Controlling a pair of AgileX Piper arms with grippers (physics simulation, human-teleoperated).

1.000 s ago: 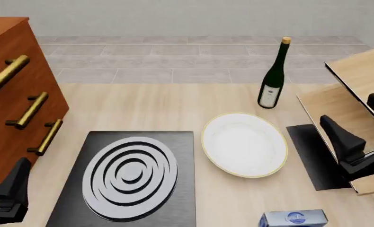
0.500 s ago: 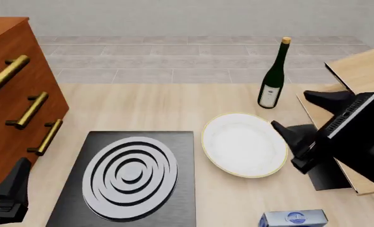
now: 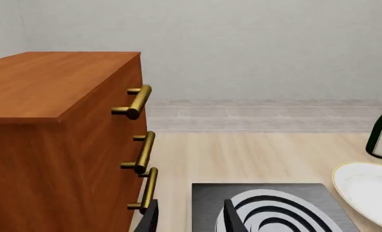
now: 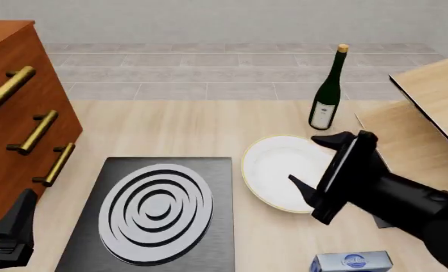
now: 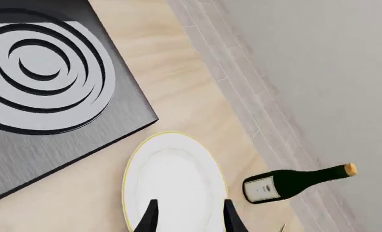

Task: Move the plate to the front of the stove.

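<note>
Plate (image 4: 280,170), white with a thin golden rim, lies flat on the light wooden table (image 4: 178,130), just right of the stove (image 4: 153,212) and apart from its edge. The stove is a black square slab with a silver-grey burner of concentric rings (image 4: 156,205), at the near left of the table. The right claw (image 4: 315,164) hangs over the plate's right half, its two dark fingers spread wide, one toward the far rim and one toward the near rim; whether they touch the plate cannot be told. The left claw (image 4: 12,224) sits at the near left edge beside the wooden drawer cabinet (image 4: 20,113) with brass handles; its fingers stand somewhat apart, holding nothing. A dark green wine bottle (image 4: 328,93) stands upright just beyond the plate. A blue box (image 4: 353,262) shows at the near edge.
</note>
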